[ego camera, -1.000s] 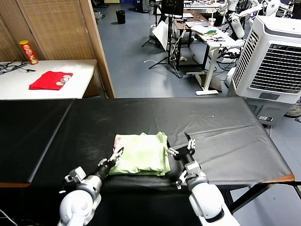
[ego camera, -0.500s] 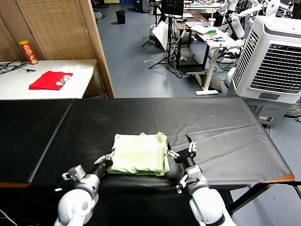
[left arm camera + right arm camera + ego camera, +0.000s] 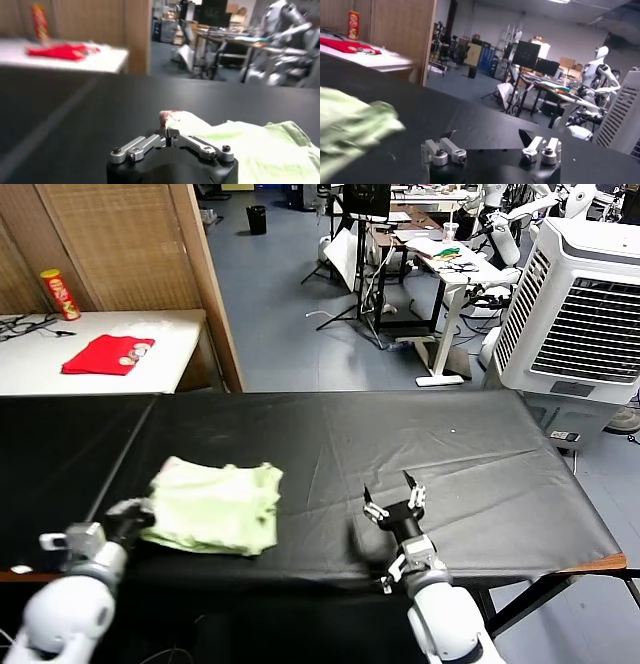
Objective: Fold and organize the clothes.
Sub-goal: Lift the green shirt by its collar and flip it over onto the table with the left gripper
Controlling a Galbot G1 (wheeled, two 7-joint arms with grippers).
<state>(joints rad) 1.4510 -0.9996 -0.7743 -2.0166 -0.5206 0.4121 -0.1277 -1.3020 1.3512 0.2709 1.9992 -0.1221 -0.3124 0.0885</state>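
Left claw (image 3: pixel 135 511): we see it clenched on the folded pale green cotton T-shirt (image 3: pixel 215 506) (at its pink-printed corner).
Right claw (image 3: pixel 394 504): released, above black tabletop (image 3: pixel 480 464).

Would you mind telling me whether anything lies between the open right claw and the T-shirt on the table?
Nothing visible does. Only bare black table lies between the right claw, which is open, and the folded T-shirt on the robot's left side. The left claw is shut on the shirt's edge.
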